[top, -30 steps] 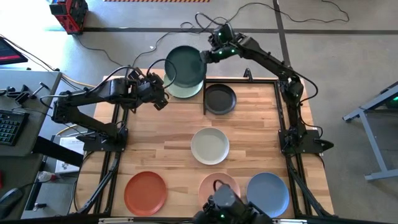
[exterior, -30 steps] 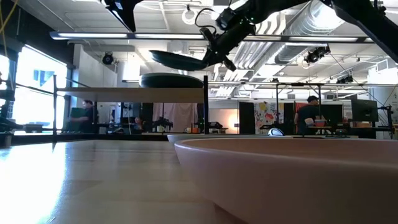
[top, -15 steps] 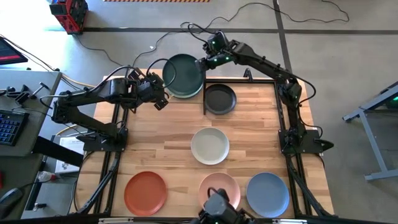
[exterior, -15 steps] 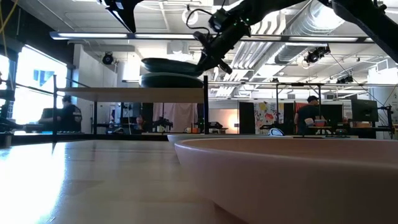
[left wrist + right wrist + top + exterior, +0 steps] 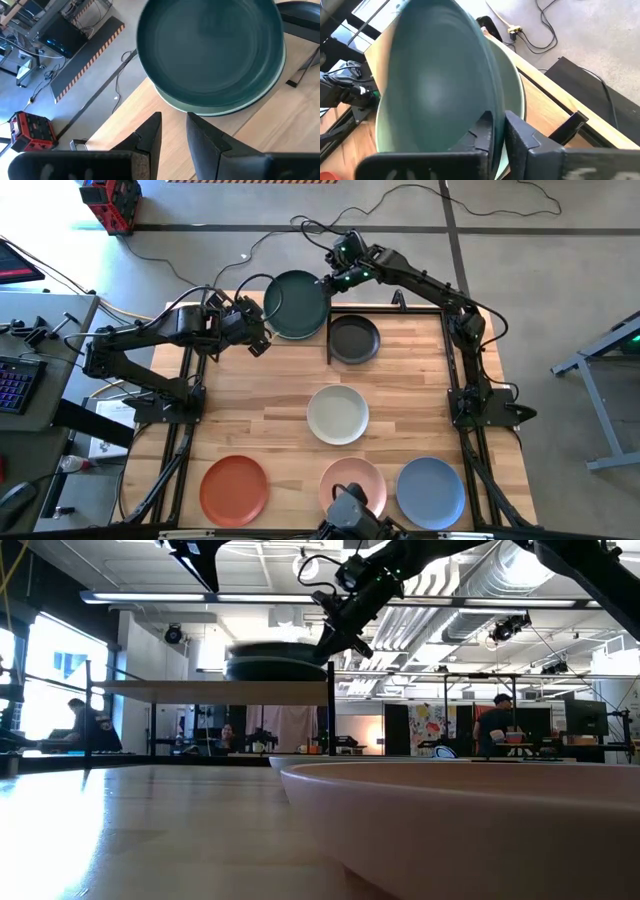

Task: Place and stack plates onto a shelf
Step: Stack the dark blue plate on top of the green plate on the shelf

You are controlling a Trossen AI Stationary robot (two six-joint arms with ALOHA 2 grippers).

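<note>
A dark teal plate [image 5: 296, 304] is held over a pale green plate [image 5: 225, 107], which rests on the shelf [image 5: 200, 688] at the table's far edge. My right gripper [image 5: 328, 280] is at the teal plate's far right rim, shut on it. My left gripper [image 5: 258, 340] hangs open just left of the stack, with nothing between its fingers [image 5: 150, 132]. A charcoal plate [image 5: 354, 339] sits to the right of the shelf. On the table lie an off-white plate [image 5: 337, 413], a terracotta plate [image 5: 234, 488], a pink plate [image 5: 352, 483] and a blue plate [image 5: 430, 491]. My right gripper pinches the teal plate's rim [image 5: 489, 95] at its far right side, one finger over the inside and one under the outside. The fingers slant down from the far right. The plate is tilted over the pale green plate.
The shelf's black upright [image 5: 330, 710] stands just under my right gripper. The four loose plates fill the table's middle and near edge, and bare wood shows at the table's left and right sides. People sit and stand in the room behind the table.
My right gripper has gone down and a little toward the near edge with the teal plate, rolling as it went. The plate was tilted and clear above the stack; now it is lower but still tilted over the pale green plate.
</note>
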